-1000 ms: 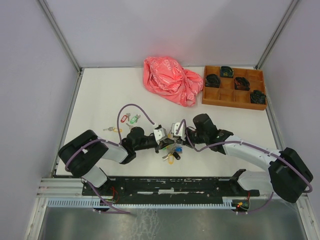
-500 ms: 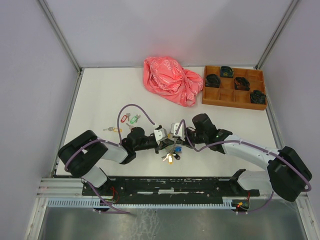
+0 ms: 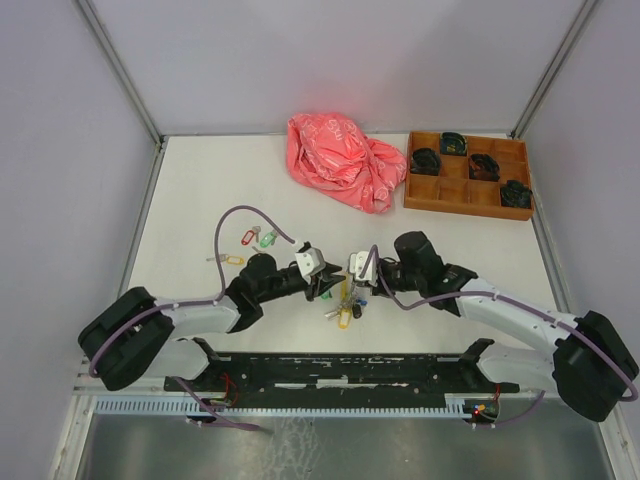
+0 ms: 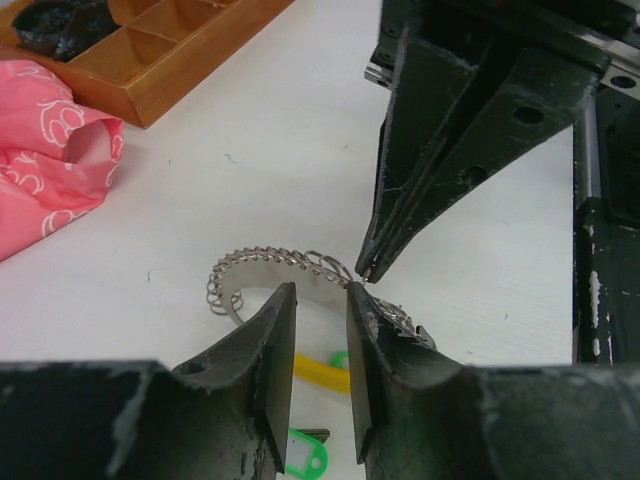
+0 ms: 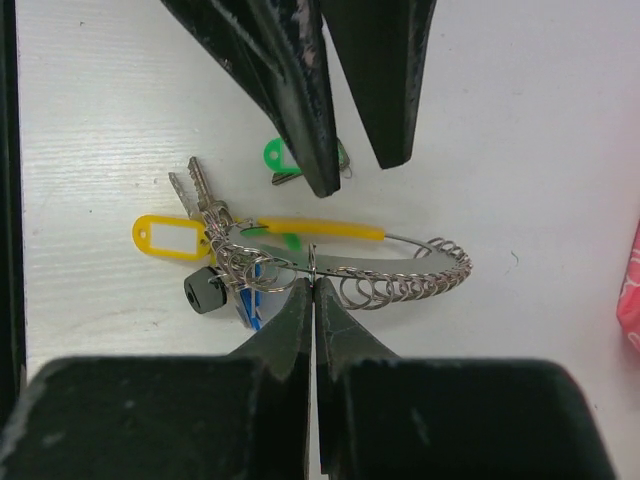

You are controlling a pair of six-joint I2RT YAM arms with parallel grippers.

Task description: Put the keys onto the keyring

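Right gripper (image 5: pixel 313 287) pinched shut on the keyring (image 5: pixel 425 283) at its near edge, mid-frame in the right wrist view. Left gripper (image 4: pixel 320 300) jaws parted slightly, gripping nothing, tips close to the ring. Keys (image 5: pixel 172 240) bunched at the ring's left end.

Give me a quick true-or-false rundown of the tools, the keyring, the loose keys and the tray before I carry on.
1. The right tool is shut on the keyring. True.
2. The left tool is clamped shut. False: its jaws stand apart.
3. A yellow-tagged key lies bunched at one end of the keyring. True.
4. Every key is gathered at the keyring. False: a red-tagged key and a green-tagged key lie apart from it on the table.
5. All compartments of the wooden tray are empty. False: several hold black bundles.
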